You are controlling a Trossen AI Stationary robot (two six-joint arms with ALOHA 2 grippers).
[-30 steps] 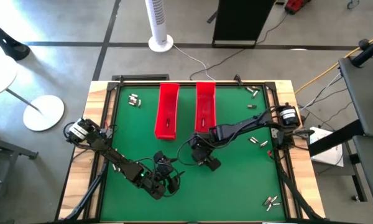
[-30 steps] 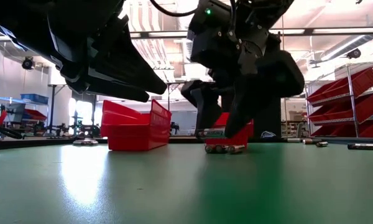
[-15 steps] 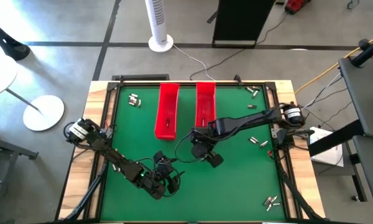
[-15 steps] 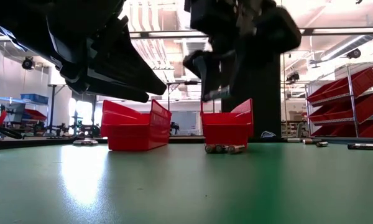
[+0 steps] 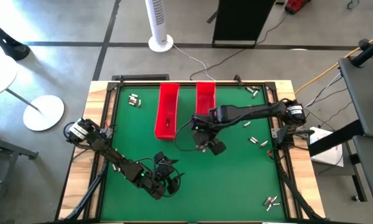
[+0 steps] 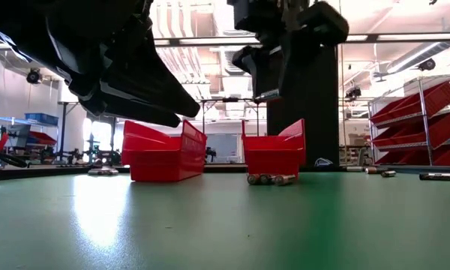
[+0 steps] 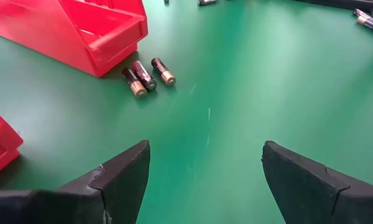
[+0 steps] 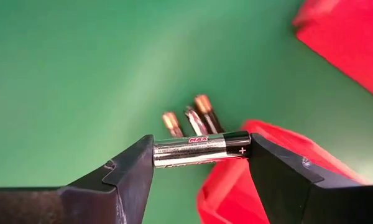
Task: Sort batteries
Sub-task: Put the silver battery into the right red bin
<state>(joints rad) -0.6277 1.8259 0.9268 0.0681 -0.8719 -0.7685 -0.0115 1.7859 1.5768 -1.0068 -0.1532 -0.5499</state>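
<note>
My right gripper (image 8: 202, 163) is shut on one silvery battery (image 8: 202, 149) and hangs in the air over the near end of the right red tray (image 5: 205, 99). In the low view the held battery (image 6: 266, 95) shows well above the tray's rim. Three batteries (image 7: 148, 76) lie side by side on the green mat, just before that tray's near end. The left red tray (image 5: 167, 111) stands beside it. My left gripper (image 7: 205, 174) is open, low over the middle of the mat. My right gripper holds the battery by its two ends, the plus end (image 8: 242, 149) against one finger and the other end (image 8: 156, 152) against the other, so that it spans the gap. The fingers point down from above. The battery is level and lifted clear.
More batteries lie scattered: near the far left corner (image 5: 134, 99), the far right corner (image 5: 253, 91), by the right edge (image 5: 259, 142) and at the near right corner (image 5: 271, 201). A raised frame (image 5: 278, 134) borders the mat. Bare mat lies between the grippers.
My right gripper has risen from just above the mat and moved toward the table's far edge, over the right tray's near end, staying shut on the battery, which has gone up with it. The three batteries on the mat have stayed put.
</note>
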